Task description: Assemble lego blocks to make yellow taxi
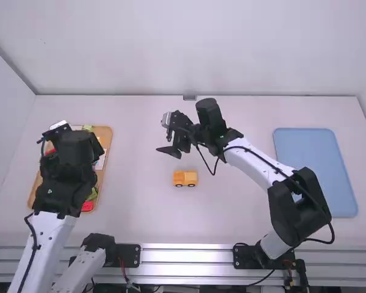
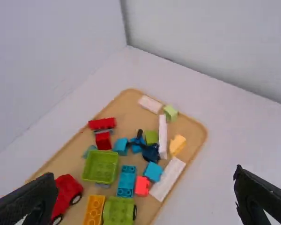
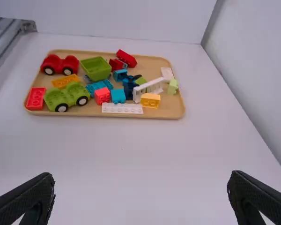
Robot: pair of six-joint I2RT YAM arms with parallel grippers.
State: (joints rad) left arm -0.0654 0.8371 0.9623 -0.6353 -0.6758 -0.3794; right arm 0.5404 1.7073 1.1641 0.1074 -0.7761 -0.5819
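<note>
A yellow plastic block vehicle [image 1: 185, 177] on black wheels was seated mid-table, its body apparently assembled, any finishing piece perhaps left to be taken from the shallow tan rectangular tray [image 3: 166, 110] at left, while the black two-finger left gripper [image 2: 145, 172] and matching right gripper [image 3: 142, 175] were spread wide, empty.

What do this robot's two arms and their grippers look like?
Both the left arm and the right arm have smooth white links, bulky black joints and a thin black cable looping along the outside. The left gripper and right gripper are black as well, each with two wedge-shaped fingers narrowing towards the tips.
</note>
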